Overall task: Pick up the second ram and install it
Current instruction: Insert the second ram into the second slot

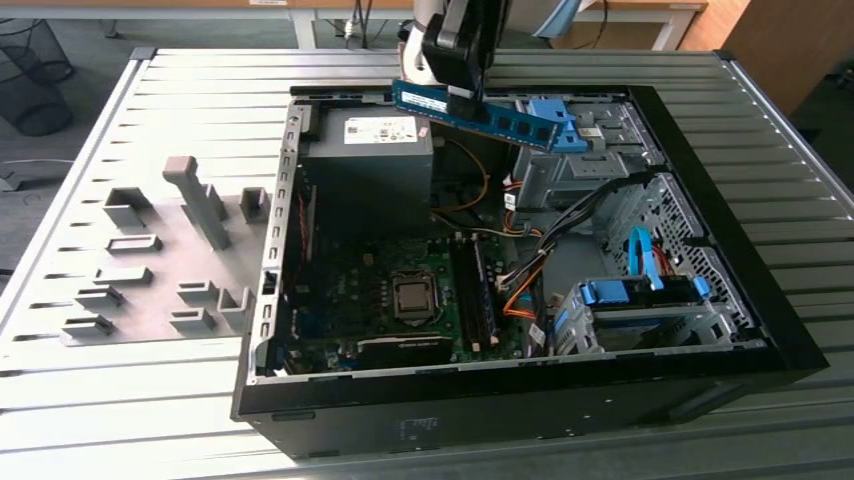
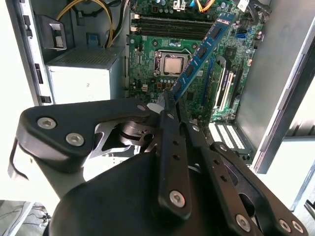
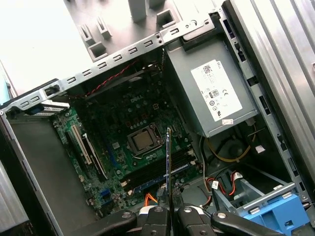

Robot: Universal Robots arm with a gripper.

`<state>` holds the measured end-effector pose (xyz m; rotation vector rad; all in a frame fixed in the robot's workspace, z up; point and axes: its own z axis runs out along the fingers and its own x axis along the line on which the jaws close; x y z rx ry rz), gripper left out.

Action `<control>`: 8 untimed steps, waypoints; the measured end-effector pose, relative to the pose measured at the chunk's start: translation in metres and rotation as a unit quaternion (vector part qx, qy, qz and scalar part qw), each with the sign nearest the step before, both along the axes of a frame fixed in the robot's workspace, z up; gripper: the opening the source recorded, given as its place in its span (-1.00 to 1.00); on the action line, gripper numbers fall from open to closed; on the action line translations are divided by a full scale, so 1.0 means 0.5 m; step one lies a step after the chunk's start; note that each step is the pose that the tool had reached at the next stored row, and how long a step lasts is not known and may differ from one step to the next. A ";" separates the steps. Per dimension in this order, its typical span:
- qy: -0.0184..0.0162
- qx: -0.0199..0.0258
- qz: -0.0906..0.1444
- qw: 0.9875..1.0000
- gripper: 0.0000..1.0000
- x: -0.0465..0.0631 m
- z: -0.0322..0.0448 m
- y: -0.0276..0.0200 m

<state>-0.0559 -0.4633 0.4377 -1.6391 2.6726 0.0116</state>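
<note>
The tool [image 1: 461, 100] clamps the second ram [image 1: 514, 122] near its middle, holding the blue-green stick aloft. It hangs above the open computer case [image 1: 467, 420] on the slatted desk [image 1: 787, 140], well clear of the motherboard [image 1: 360, 290].

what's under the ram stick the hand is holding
The second ram, clamped in the hand, hangs over the motherboard, roughly above its memory slots. The stick's edge hides a thin strip of those slots.

Exterior view: open air above RAM slots [image 1: 477, 295]; power supply [image 1: 367, 165] at 12 o'clock, orange cables [image 1: 523, 290] crowding 3 o'clock, drive cage [image 1: 638, 312] beyond.
</note>
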 end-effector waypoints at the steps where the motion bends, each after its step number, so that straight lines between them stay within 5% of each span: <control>1: 0.000 0.000 -0.007 1.000 -0.72 0.000 0.000 0.0000; 8: 0.000 0.000 -0.071 0.997 -0.72 0.000 -0.003 0.0001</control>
